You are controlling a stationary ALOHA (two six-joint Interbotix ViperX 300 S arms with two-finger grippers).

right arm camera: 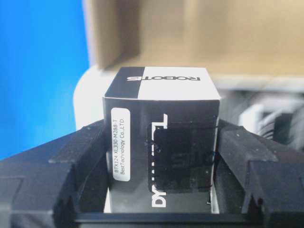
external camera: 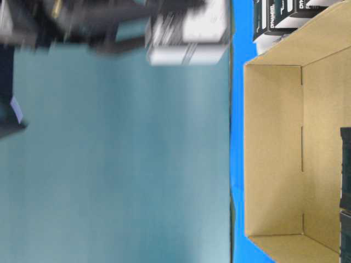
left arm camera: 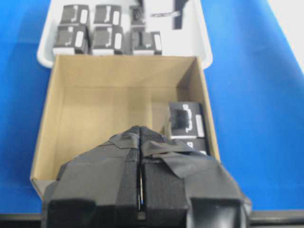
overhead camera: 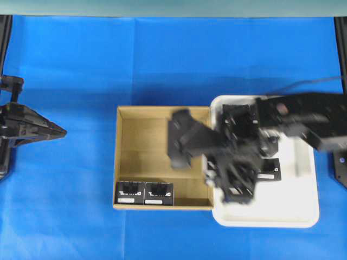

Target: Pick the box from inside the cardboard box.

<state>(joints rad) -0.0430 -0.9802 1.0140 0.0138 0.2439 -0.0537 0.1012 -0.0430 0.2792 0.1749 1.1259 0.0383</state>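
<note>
Right pincer (right arm camera: 159,142) grips one box (right arm camera: 161,142); two boxes (overhead camera: 145,193) lie in the cardboard box (overhead camera: 126,151).

1. Illumination is bright and even across all views, with soft, faint shadows inside the cardboard box (overhead camera: 162,157).
2. Overhead view: the right arm (overhead camera: 255,151) is smeared by motion blur; the blue cloth (overhead camera: 162,59) stays sharp.
3. Table-level view: the upper left is streaked.
4. Right wrist view: the held box (right arm camera: 161,147) is sharp, the background defocused.
</note>
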